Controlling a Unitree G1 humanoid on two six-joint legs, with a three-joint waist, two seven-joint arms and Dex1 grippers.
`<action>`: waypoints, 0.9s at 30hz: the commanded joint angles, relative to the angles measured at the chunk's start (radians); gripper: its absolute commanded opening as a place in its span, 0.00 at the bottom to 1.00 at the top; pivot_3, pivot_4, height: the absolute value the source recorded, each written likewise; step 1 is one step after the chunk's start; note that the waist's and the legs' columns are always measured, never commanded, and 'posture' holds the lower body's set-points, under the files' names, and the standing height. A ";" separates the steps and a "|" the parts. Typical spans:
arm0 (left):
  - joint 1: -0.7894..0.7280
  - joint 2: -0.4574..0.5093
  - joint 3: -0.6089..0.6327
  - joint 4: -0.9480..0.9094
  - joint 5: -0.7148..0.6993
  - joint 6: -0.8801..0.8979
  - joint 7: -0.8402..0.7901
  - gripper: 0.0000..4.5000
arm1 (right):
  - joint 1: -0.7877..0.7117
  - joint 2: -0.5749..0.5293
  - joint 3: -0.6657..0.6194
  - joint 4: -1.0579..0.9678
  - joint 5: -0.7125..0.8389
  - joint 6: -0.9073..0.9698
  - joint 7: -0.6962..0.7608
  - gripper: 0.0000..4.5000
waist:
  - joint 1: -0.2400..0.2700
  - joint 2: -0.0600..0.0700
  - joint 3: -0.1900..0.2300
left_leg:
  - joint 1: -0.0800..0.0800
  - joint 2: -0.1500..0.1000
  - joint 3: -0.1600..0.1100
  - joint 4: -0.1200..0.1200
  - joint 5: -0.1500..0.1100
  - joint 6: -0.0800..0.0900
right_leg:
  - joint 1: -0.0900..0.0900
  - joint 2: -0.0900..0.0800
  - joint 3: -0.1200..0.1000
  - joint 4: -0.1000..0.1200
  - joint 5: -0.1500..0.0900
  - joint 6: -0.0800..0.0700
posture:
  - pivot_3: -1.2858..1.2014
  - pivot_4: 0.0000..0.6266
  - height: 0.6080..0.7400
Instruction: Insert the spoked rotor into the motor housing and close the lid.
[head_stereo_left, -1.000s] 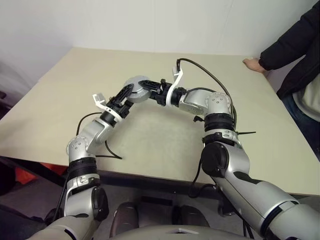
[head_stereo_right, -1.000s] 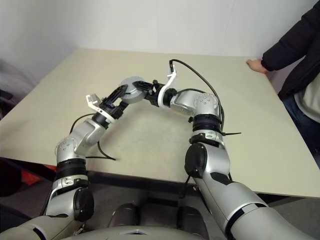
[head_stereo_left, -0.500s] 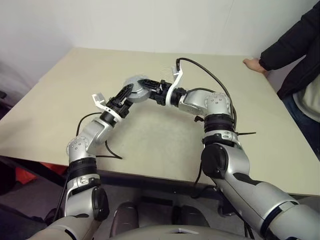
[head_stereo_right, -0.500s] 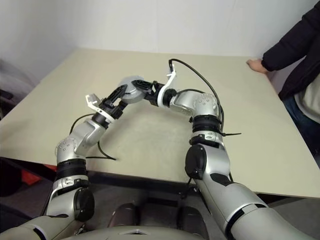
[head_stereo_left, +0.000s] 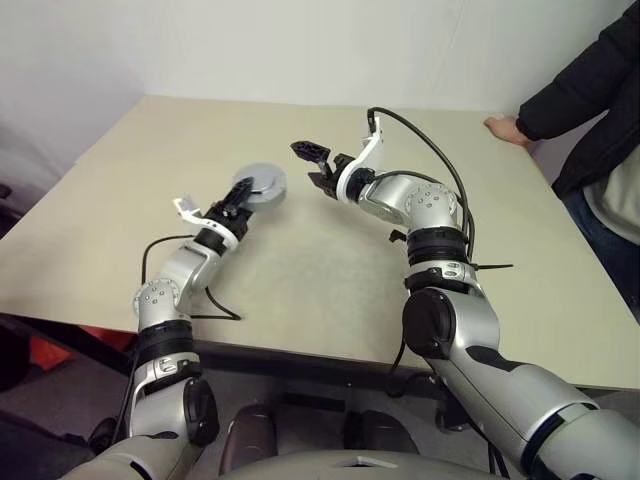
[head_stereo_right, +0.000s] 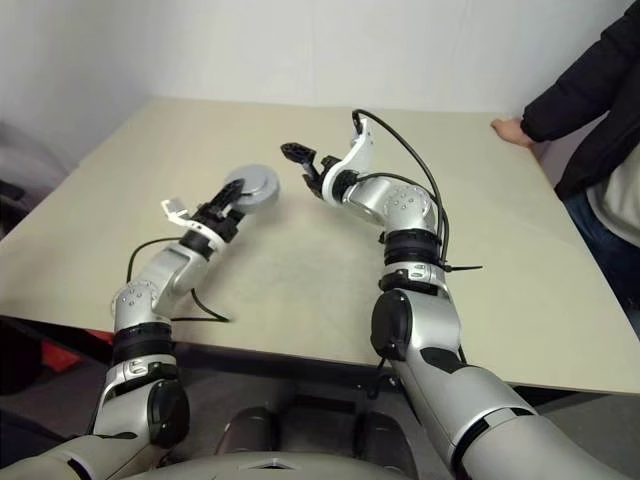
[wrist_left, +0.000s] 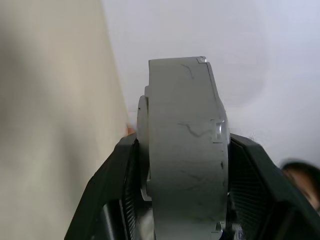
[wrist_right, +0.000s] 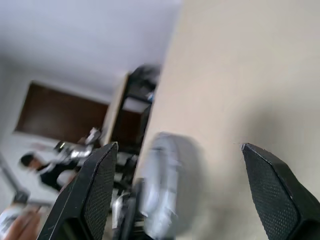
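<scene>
My left gripper (head_stereo_left: 244, 191) is shut on the motor housing (head_stereo_left: 264, 183), a round grey metal body held well above the table at the left of centre. The left wrist view shows the housing (wrist_left: 185, 140) edge-on between both black fingers. Whether its pale round face is the lid, I cannot tell. The spoked rotor is hidden. To the housing's right, my right gripper (head_stereo_left: 315, 166) stands apart from it, open and empty. The right wrist view shows wide-spread fingertips (wrist_right: 100, 185) and the blurred housing (wrist_right: 167, 190) beyond them.
The beige table (head_stereo_left: 330, 280) stretches wide around both arms. A person in a dark sleeve (head_stereo_left: 580, 90) stands at the far right, one hand (head_stereo_left: 503, 127) resting on the table's far edge. A black cable (head_stereo_left: 415, 130) arcs over my right forearm.
The right gripper opened, let go of the housing and drew back to the right. The left arm swung left and lower, carrying the housing with it.
</scene>
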 joint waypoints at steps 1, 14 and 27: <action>0.022 0.027 0.054 -0.038 0.031 -0.071 0.019 0.46 | -0.019 -0.013 -0.004 0.002 0.004 -0.027 -0.003 1.00 | 0.000 0.000 0.000 | 0.000 0.000 0.000 0.000 0.000 0.000 | 0.000 0.000 0.000 0.000 0.000 0.000 | 0.52 0.00 1.00; 0.066 0.044 0.112 0.005 0.154 -0.163 0.110 0.46 | -0.025 -0.018 0.009 0.035 0.002 -0.036 0.006 1.00 | -0.001 -0.001 0.000 | 0.001 0.000 0.000 0.001 0.000 0.000 | 0.001 0.000 0.000 0.000 0.000 0.003 | 0.52 0.00 1.00; 0.106 0.028 0.136 -0.075 0.102 -0.121 0.239 0.99 | -0.036 -0.020 0.016 0.070 -0.008 -0.046 0.013 1.00 | -0.006 -0.001 -0.001 | 0.004 0.001 0.000 0.001 0.001 -0.002 | 0.002 0.000 0.002 0.004 -0.004 0.002 | 0.52 0.00 1.00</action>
